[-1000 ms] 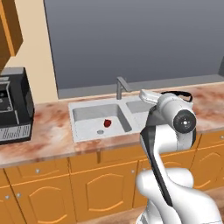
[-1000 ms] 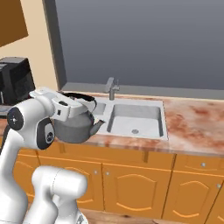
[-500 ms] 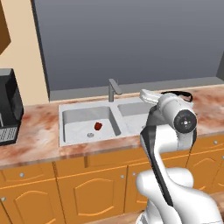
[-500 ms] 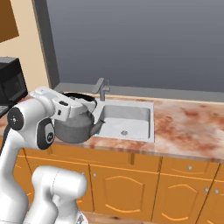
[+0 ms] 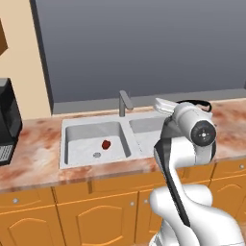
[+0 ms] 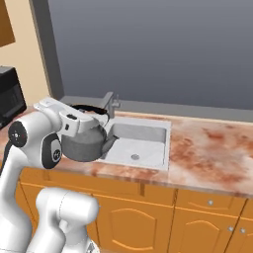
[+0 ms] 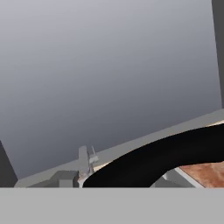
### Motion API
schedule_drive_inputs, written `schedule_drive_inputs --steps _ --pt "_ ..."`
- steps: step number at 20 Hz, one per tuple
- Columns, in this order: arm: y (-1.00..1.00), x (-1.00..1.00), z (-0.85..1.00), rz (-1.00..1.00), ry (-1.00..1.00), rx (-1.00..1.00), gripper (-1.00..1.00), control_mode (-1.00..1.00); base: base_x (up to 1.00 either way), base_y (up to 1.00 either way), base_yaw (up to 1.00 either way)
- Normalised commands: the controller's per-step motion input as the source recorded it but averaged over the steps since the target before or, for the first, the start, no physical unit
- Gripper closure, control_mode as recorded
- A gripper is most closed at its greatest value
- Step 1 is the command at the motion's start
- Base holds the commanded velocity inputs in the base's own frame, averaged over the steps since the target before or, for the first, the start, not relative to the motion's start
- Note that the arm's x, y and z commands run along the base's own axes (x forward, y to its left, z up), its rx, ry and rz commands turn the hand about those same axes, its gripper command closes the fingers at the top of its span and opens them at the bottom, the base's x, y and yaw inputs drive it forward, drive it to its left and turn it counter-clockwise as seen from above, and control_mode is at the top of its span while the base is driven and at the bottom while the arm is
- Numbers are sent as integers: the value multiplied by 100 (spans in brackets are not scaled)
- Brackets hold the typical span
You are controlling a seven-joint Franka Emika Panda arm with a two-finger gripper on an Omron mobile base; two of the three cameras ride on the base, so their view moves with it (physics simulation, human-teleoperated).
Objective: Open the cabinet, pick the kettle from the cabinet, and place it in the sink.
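- Over the near counter edge, right base view: the gripper (image 6: 84,114) is clamped on the kettle (image 6: 85,142) by its black handle (image 7: 162,159), and the kettle hangs clear of the counter.
- Just beyond it, the sink (image 6: 163,129) has bare room ahead, with the faucet (image 6: 109,102) at the back edge and reddish counter (image 6: 212,153) running off to the right.
- Left bowl (image 5: 77,139) holds a small red object (image 5: 106,143) near the drain.

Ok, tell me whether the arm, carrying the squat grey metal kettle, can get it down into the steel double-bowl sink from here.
Probably yes: the gripper holds the kettle by its black handle beside the sink, with nothing between.
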Motion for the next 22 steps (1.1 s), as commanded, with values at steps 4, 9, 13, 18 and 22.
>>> schedule_drive_inputs --steps 4,9,13,18,22 --pt "0 0 0 0 0 0 100 100 19 -40 3" --pt "0 0 0 0 0 0 100 100 10 -48 10" --pt "0 0 0 0 0 0 100 100 25 -45 8" --pt "0 0 0 0 0 0 100 100 25 -42 13" --pt "0 0 0 0 0 0 100 100 27 -40 11"
